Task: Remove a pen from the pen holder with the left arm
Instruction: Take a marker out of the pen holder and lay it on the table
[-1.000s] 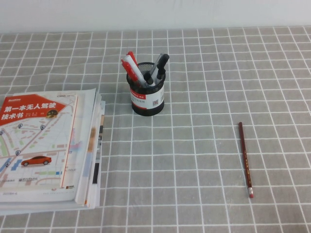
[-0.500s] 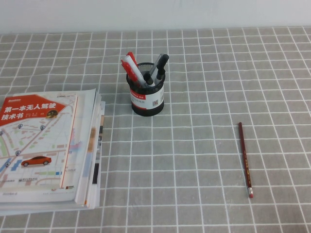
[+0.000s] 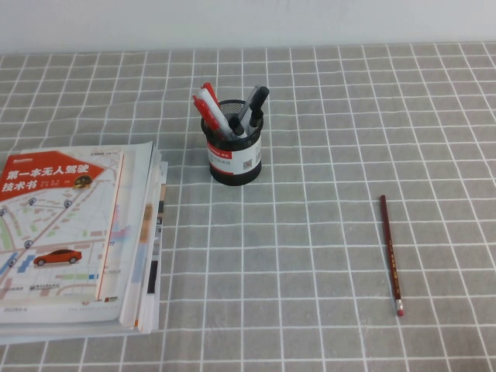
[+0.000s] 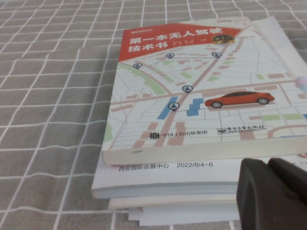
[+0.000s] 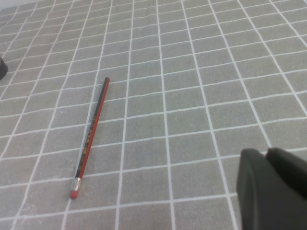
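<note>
Change since earlier: nothing has shifted; pen holder, pencil and books lie as they did a second ago, and neither arm has come into the high view.
Left fingers point(image 4: 261, 167): closed tight against each other with nothing between them, hanging low over the near edge of the book stack.
Right fingers point(image 5: 261, 160): pressed together and empty, poised above bare checked cloth.
Pen holder point(image 3: 235, 147): black mesh cup with a red-and-white label, standing upright on the tabletop point(image 3: 325, 232); it is well ahead of the left fingers, past the far corner of the book stack, and does not show in the left wrist view.
Pens point(image 3: 232, 108): all in the holder, leaning outward, with red-capped ones on the side toward the left arm and black-capped ones on the side toward the right arm; none is touched by either set of fingers.
Stack of books point(image 4: 192, 91): several volumes piled flat, the top cover bearing a red banner, a street map and a red car; it lies directly under and ahead of the left fingers.
Pencil point(image 5: 91, 133): dark red with a pink eraser end, lying flat on the cloth ahead of the right fingers and clear of them, its eraser end the nearer one.
</note>
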{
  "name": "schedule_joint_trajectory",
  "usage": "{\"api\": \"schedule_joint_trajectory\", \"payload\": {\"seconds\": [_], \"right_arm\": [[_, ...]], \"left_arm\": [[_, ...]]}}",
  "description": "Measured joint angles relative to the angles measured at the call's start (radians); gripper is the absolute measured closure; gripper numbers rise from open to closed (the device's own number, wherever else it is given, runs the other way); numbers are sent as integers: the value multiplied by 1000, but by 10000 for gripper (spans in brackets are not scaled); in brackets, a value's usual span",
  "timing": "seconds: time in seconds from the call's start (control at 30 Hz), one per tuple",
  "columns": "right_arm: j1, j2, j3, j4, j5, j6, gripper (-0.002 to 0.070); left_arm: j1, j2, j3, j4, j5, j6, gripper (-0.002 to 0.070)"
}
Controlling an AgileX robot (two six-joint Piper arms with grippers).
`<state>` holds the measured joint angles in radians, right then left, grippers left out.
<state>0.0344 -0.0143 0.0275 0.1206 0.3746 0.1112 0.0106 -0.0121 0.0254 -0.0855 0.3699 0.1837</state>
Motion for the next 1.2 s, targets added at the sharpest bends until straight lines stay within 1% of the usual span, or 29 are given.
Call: {"api": "schedule_joint_trajectory", "payload": {"seconds": [0.17,0.27,1.2], "right_arm": [[0,0,0,4,0,0,689],[0,0,0,8,0,0,689],[0,0,0,15,0,0,688]], "left_arm": [[-48,0,0,0,2,0,678],[-59,0,0,0,4,2,678],[-59,0,0,0,6,2,678]]}}
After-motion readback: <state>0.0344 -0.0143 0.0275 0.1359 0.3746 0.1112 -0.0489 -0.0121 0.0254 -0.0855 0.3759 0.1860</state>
